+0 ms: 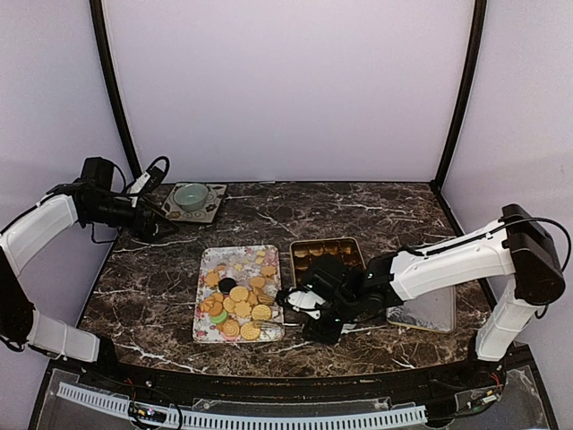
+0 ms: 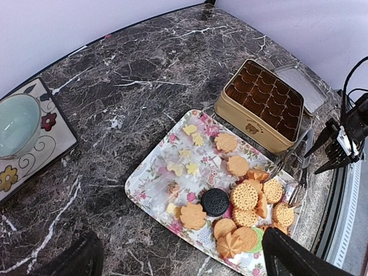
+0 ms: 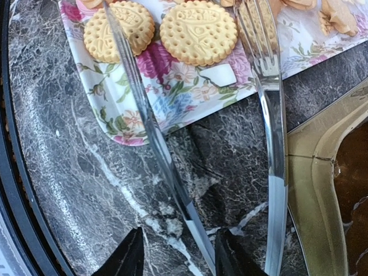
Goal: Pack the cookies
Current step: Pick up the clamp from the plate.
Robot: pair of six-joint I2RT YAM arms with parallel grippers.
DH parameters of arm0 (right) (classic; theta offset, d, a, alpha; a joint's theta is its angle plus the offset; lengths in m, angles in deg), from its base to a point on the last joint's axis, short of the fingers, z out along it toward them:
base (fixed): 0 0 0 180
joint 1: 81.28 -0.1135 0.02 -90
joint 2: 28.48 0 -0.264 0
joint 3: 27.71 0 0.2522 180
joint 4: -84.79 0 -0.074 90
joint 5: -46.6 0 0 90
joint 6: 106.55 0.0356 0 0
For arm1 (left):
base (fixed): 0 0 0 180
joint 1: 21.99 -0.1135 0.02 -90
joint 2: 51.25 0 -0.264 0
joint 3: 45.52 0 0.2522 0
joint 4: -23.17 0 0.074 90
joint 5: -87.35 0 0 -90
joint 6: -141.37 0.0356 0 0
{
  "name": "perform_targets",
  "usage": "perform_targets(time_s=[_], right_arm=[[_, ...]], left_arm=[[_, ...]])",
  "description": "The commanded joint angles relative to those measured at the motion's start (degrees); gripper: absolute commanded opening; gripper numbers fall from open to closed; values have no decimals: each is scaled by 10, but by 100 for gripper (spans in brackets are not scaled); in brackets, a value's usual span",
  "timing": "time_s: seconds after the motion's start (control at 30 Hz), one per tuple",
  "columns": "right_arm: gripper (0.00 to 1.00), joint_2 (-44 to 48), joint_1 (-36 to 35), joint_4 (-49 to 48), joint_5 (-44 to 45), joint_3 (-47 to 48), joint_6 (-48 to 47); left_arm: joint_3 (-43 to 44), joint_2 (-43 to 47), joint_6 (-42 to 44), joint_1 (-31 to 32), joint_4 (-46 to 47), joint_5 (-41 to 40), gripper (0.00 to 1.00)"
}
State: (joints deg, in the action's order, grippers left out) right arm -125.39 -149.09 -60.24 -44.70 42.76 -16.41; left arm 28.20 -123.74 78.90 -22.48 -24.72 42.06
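Several cookies (image 1: 240, 300), mostly golden rounds plus one dark brown and one green, lie on a flower-patterned tray (image 1: 235, 260). They also show in the left wrist view (image 2: 247, 201) and the right wrist view (image 3: 198, 31). My right gripper (image 1: 313, 309) (image 3: 178, 256) is closing on metal tongs (image 1: 288, 313) (image 3: 270, 86) whose open tips hover over the tray's near right corner, above two waffle-pattern cookies. My left gripper (image 1: 154, 226) (image 2: 184, 261) is open and empty at the far left, looking down at the tray (image 2: 155, 172).
A gold square tin (image 1: 327, 251) (image 2: 264, 103) with brown paper cups stands right of the tray. Its lid (image 1: 425, 309) lies near the right arm. A pale green bowl (image 1: 191, 195) (image 2: 17, 123) sits on a patterned tile at the back left.
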Motion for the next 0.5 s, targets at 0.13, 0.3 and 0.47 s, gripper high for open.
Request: perform_targets(time_s=[0.13, 0.3, 0.47], right_arm=[[17, -44, 0, -9, 18, 30, -20], [0, -23, -1, 7, 38, 38, -29], [0, -8, -10, 40, 50, 63, -39]], left_arm=[[23, 14, 50, -3, -66, 31, 99], [24, 21, 74, -4, -99, 53, 99], [21, 26, 126, -4, -154, 100, 99]])
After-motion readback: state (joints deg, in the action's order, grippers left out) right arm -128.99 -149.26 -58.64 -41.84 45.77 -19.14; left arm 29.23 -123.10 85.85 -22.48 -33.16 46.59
